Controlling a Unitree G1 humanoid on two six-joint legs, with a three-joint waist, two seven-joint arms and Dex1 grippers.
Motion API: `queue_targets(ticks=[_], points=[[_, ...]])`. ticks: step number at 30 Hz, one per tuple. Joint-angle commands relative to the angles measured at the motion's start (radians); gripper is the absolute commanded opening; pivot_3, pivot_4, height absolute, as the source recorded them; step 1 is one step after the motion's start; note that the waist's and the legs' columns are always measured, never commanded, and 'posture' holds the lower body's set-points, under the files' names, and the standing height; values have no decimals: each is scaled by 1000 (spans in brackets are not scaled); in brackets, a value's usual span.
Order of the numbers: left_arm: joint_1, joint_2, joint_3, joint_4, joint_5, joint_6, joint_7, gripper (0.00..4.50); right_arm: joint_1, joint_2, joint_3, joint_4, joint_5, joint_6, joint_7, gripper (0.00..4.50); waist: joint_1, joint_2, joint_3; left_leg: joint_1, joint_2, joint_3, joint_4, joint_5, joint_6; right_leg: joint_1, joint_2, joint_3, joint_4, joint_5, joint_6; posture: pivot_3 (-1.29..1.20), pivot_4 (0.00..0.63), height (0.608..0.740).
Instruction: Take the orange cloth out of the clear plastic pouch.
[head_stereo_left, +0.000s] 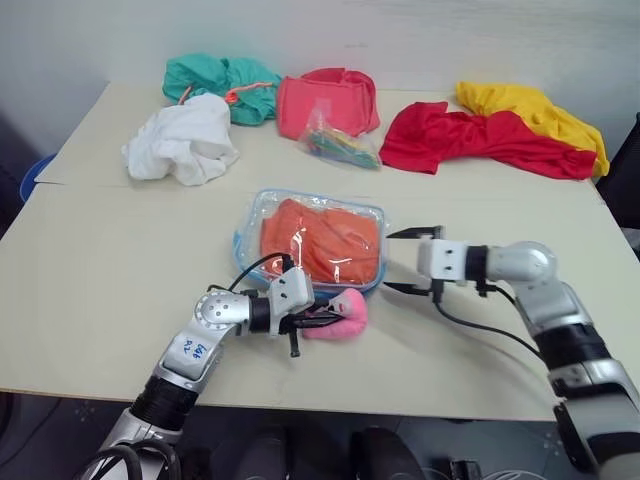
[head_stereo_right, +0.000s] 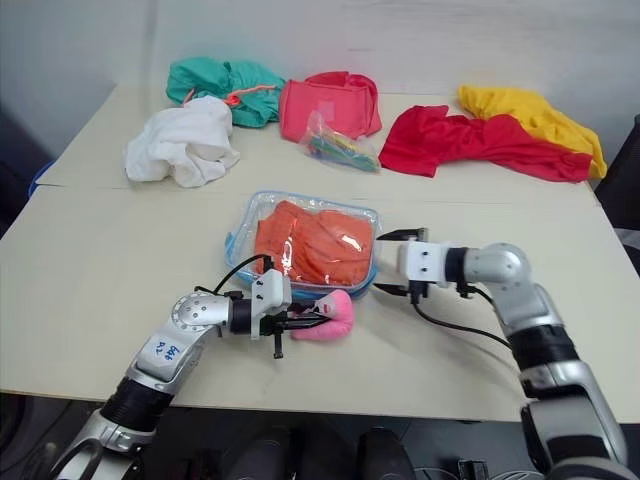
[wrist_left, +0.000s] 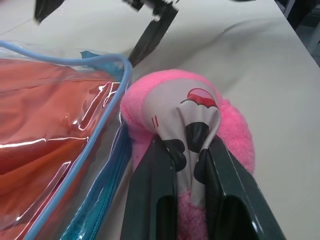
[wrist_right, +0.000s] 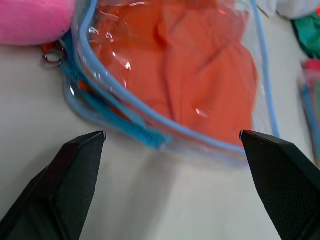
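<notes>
Orange cloth (head_stereo_left: 320, 240): I count one, folded inside the one clear plastic pouch (head_stereo_left: 252, 214) lying mid-table. One pink plush toy (head_stereo_left: 340, 315) sits against the pouch's near edge, and my left gripper (wrist_left: 192, 150) has its fingers clamped on it, just near of the cloth. My right gripper (head_stereo_left: 410, 260) stands at the pouch's right edge, fingers spread wide, touching nothing. Along the far side I count six items: teal, white, coral-pink, red, yellow cloths and a small bag.
</notes>
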Motion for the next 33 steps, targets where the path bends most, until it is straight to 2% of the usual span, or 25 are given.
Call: queue_targets(ticks=[1, 4, 13, 14, 23, 28, 33], points=[[-11, 6, 19, -12, -7, 17, -4, 258, -58, 22, 31, 71, -13, -74, 23, 4111, -1, 0, 0, 0, 0, 0, 0, 0, 0, 0, 0, 0, 0, 0, 0, 0, 150, 740], [-20, 14, 36, -16, -22, 29, -5, 258, -96, 33, 49, 129, -15, -123, 43, 3241, -2, 0, 0, 0, 0, 0, 1, 0, 0, 0, 0, 0, 2, 0, 0, 0, 150, 740], [29, 76, 142, -53, -113, 77, -53, 258, -120, 24, 41, 196, 35, -195, 126, 152, -5, 0, 0, 0, 1, -1, 2, 0, 0, 0, 0, 0, 2, 0, 0, 0, 150, 740], [37, 90, 167, -52, -129, 85, -59, 258, -124, 24, 38, 205, 36, -207, 125, 32, -4, 0, 0, 0, 1, -1, 2, 0, 0, 0, 0, 0, 2, 0, 0, 0, 150, 740], [89, 204, 383, 1, -238, 143, -64, 258, -121, 3, 22, 239, 62, -243, 152, 32, -3, 0, 0, 0, 1, -1, 2, 0, 0, 0, -1, 0, 2, 0, 0, 0, 150, 740], [57, 226, 497, 135, -257, 134, -21, 258, -117, -14, 13, 243, 84, -263, 172, 32, -3, 0, 0, 0, 1, -1, 2, 0, 0, 0, -1, -1, 2, 0, 0, 0, 150, 740], [-38, 220, 603, 326, -235, 86, 112, 258, -109, -31, 4, 230, 117, -268, 193, 32, -4, 0, 0, 0, 0, -2, 3, 0, 0, 0, -1, -2, 3, 0, 0, 0, 150, 740]])
